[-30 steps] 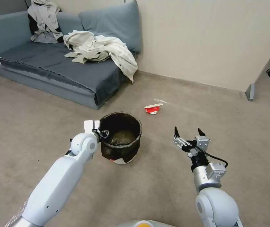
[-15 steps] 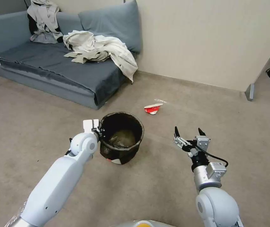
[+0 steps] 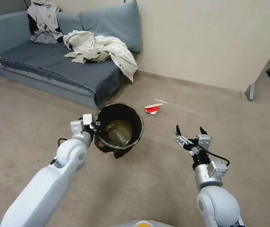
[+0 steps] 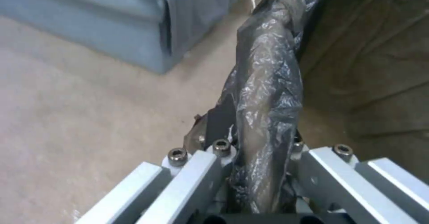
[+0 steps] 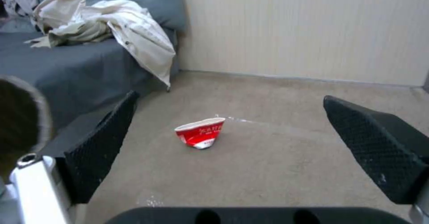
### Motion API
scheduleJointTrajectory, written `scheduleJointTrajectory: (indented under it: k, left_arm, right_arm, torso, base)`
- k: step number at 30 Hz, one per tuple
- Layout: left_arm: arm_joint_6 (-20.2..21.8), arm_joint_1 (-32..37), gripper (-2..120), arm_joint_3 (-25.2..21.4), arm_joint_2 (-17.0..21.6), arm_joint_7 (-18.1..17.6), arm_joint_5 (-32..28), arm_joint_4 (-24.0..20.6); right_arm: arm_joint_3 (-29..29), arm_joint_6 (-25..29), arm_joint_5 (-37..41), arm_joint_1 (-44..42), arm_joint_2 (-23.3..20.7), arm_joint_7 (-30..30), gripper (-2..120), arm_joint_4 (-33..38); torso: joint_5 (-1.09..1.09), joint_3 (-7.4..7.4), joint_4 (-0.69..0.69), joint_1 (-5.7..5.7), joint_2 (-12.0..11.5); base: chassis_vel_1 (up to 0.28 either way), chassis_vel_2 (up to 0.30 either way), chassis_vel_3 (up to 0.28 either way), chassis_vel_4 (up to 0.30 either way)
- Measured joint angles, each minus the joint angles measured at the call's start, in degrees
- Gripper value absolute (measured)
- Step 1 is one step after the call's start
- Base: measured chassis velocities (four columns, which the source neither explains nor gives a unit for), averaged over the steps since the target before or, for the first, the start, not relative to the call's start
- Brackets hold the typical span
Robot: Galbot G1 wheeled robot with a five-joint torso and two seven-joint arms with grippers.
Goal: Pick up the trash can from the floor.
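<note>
The trash can (image 3: pixel 119 130) is hanging tilted above the floor (image 3: pixel 160 176), your left gripper (image 3: pixel 94 126) pinching only its bagged rim; the liner could slip. Your right gripper (image 3: pixel 189 130) is idling, jaws wide.

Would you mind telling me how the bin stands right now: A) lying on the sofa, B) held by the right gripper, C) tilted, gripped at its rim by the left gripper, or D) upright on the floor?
C: the left gripper pinches the bin at its bagged rim, and the bin tips with its mouth toward the camera.
</note>
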Motion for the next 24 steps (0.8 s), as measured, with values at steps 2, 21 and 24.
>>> scheduleJointTrajectory:
  k: [2,21,24]
  left_arm:
    - [-1.0,4.3,3,-2.7,0.9,0.8,2.4,-3.5]
    - [-3.5,16.8,3,-10.4,-2.3,0.3,8.8,-15.7]
    - [-3.5,18.5,3,-11.4,-2.6,0.7,8.6,-16.5]
  right_arm:
    - [0.0,0.0,0.0,0.0,0.0,0.0,100,0.0]
    - [-0.1,0.0,-0.1,0.1,0.7,0.1,100,0.6]
    - [-0.1,0.1,-0.1,0.1,0.9,0.2,100,0.7]
  torso:
    - [0.00,0.00,0.01,0.00,0.0]
    - [0.00,0.00,0.01,0.00,0.0]
    - [0.00,0.00,0.00,0.00,0.0]
  base:
    - [0.000,0.000,0.000,0.000]
    - [0.000,0.000,0.000,0.000]
    - [0.000,0.000,0.000,0.000]
